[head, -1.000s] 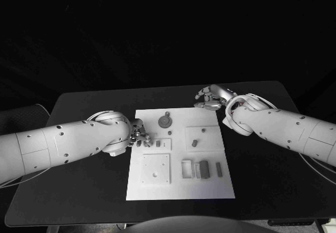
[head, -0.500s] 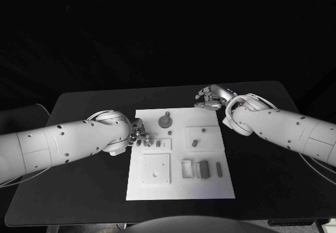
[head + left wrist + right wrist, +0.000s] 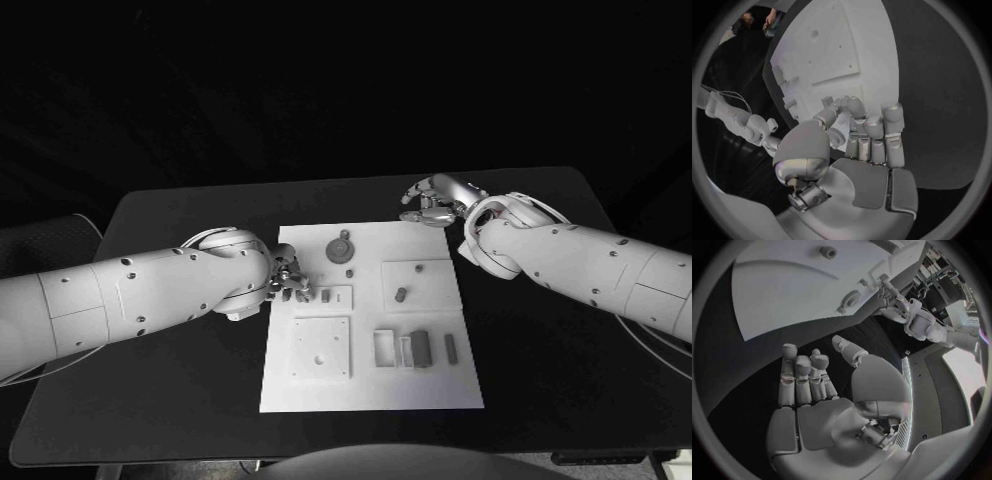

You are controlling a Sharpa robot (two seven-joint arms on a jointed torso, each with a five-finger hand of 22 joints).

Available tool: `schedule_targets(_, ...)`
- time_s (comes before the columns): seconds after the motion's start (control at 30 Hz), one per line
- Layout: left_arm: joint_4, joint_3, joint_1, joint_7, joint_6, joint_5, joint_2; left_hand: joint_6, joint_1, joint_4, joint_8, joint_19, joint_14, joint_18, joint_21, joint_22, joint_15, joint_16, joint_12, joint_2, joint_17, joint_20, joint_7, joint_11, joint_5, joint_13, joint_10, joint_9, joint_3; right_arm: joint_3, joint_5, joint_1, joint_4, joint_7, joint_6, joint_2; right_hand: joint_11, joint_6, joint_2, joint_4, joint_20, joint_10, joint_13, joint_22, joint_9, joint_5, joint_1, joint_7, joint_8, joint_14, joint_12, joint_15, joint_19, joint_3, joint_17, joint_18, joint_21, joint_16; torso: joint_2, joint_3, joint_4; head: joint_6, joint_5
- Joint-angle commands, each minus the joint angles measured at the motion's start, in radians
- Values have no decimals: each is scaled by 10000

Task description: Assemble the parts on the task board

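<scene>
**Both hands at board edges, left hand on a small part**

I see the white rectangular task board (image 3: 372,390) in the middle of the black table (image 3: 173,400), long side running away from me.

Left silver hand (image 3: 287,281) sits at the board's left edge, fingers curled in. It looks to be pinching a small dark grey part (image 3: 304,295) at its fingertips, just over the board's edge beside the small raised block; I can't confirm the grip from the left wrist view.

Right silver hand (image 3: 433,202) is over the table just past the board's far right corner, fingers loosely apart, grasping nothing.

On the board: a round grey disc part (image 3: 340,248) near the far edge, a short grey peg (image 3: 400,294) in the square plate right of centre, and grey upright bar parts (image 3: 420,347) towards the near right.
</scene>
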Motion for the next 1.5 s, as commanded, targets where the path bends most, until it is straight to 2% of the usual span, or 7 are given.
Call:
schedule_targets(0.03,16,-13,-38,9,329,-4,38,48,79,8,602,27,180,519,52,162,-248,33,35,13,9,-17,-2,-69,33,13,172,17,74,3,-33,-3,12,-3,175,-8,21,1,12,43,-24,-76,-12,88,-11,64,-119,68,47,5,37,-75,-59,0,-11,91,-31,41,0,7,1,-15,-6)
schedule_targets(0.27,-16,-13,-40,-5,346,-7,47,11,-13,61,621,14,164,512,45,155,-242,16,25,-143,22,-12,8,-60,30,12,152,2,18,3,-33,-3,15,1,179,-12,22,0,11,50,-23,-77,-14,88,-13,62,-128,69,47,4,37,-75,-60,-3,-11,91,-31,40,2,3,2,-18,-6)
schedule_targets(0.5,-38,-13,-41,23,198,-5,56,-40,-585,446,649,2,153,505,21,135,-231,-13,10,-643,35,-6,20,-49,23,6,138,-20,-241,3,-33,-3,23,-1,200,-16,22,-1,8,56,-22,-77,-15,88,-14,59,-137,69,47,3,38,-74,-60,-7,-12,91,-32,40,2,-2,4,-18,-10)
schedule_targets(0.57,-44,-13,-41,58,116,-3,58,-78,-816,287,685,-23,158,546,24,150,-251,-33,9,-471,49,-51,0,-69,73,8,128,-40,-685,3,-33,-3,22,-1,207,-16,22,-2,6,58,-22,-77,-16,88,-14,58,-140,70,47,3,38,-74,-61,-8,-12,91,-32,40,2,-3,7,-16,-11)
schedule_targets(0.93,-69,-13,-42,100,-46,37,63,-95,-1237,505,729,-15,202,571,-23,118,-279,-88,-5,-685,60,-75,-18,-90,54,-13,139,-119,-989,3,-33,-3,15,6,293,-14,23,-5,-11,61,-21,-79,-18,88,-17,53,-148,70,47,1,38,-73,-63,-14,-14,91,-33,39,2,0,2,-16,-9)
schedule_targets(1.33,-77,-13,-42,94,-80,35,43,-87,-1221,540,750,4,221,587,-24,116,-291,-90,2,-652,69,-91,-29,-102,55,-13,153,-132,-964,2,-33,-4,10,4,293,-8,23,-6,-25,68,-20,-80,-21,87,-19,48,-158,70,48,-2,39,-73,-66,-18,-15,91,-35,38,3,1,-1,-10,-7)
schedule_targets(1.5,-117,-12,-42,97,-120,16,26,-91,-1259,572,761,9,228,587,-25,117,-295,-96,4,-733,75,-92,-30,-103,53,-14,154,-146,-991,2,-33,-4,14,4,295,-4,23,-7,-25,71,-20,-81,-22,87,-20,48,-159,70,48,-3,40,-73,-67,-18,-16,91,-36,38,0,1,4,6,-9)
